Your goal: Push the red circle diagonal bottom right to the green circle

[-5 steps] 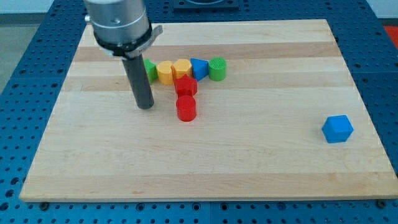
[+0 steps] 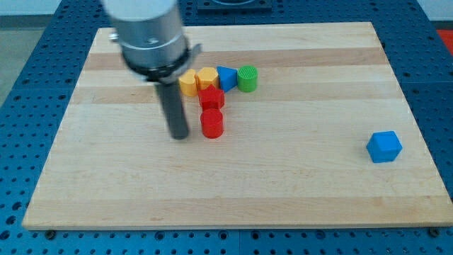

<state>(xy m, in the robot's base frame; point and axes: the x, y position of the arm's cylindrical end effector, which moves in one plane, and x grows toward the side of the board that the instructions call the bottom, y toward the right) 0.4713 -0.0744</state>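
We see my tip point(image 2: 180, 134) on the wooden worktop point(image 2: 297, 184), just at nine o'clock of the red circle point(image 2: 211, 123), seemingly lining up; next it must push toward four o'clock of the green circle point(image 2: 247, 78); no claw exists.

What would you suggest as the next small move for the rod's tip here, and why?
Probably slide my tip a little further toward the view's right, into the red circle. My tip sits just to that block's left, and the green circle lies up and to the right, so the red circle must travel right to end below-right of it.
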